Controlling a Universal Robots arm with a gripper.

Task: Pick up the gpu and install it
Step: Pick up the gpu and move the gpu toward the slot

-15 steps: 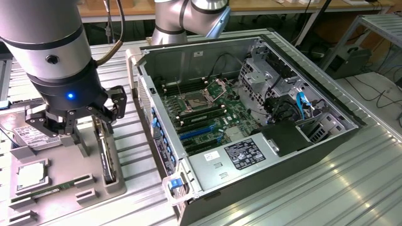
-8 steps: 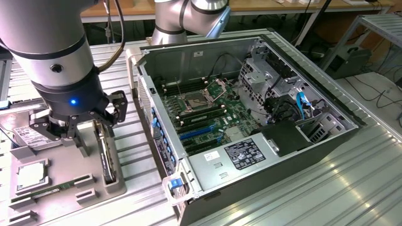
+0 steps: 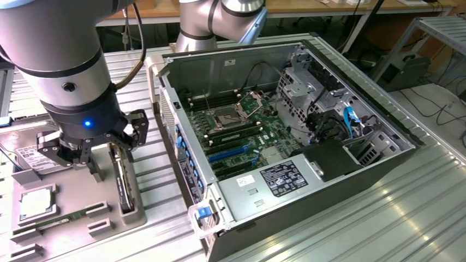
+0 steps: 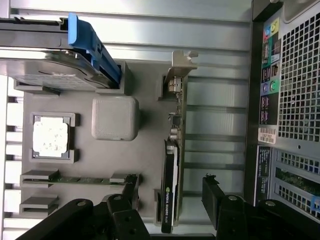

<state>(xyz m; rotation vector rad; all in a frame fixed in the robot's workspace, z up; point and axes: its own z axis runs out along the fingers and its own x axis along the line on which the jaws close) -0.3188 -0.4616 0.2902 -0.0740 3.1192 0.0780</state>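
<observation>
The gripper point(image 3: 109, 164) hangs low over the grey parts tray point(image 3: 73, 229). Its jaws are spread wide and hold nothing. In the wrist view the two black fingers point(image 4: 129, 192) stand on either side of the gpu point(image 4: 170, 200), with a clear gap showing between each finger and the card, so they are apart from it.

The gpu point(image 3: 125, 188) stands on its long edge in a slot along the tray's edge nearest the open computer case point(image 3: 218, 71). Its silvery metal bracket point(image 4: 181, 65) is at the end of the card farther from the gripper, and a small green logo shows on the black body at the end between the fingers.

The other parts also sit on the tray. The silver hard drive point(image 3: 33, 158) with its white label is at the corner far from the gpu, and the wrist view shows a blue carrier point(image 4: 95, 50) clipped to it. A processor chip point(image 3: 35, 203) lies flat in a square recess just beside the hard drive. A narrow green memory stick point(image 3: 51, 222) lies in a long slot on the chip's other side. A raised grey square block point(image 4: 115, 117) sits near the tray's middle, between the chip and the gpu.

The case lies on its side just beside the tray on a ribbed metal table point(image 3: 407, 218), with its green motherboard point(image 3: 248, 136) exposed.
</observation>
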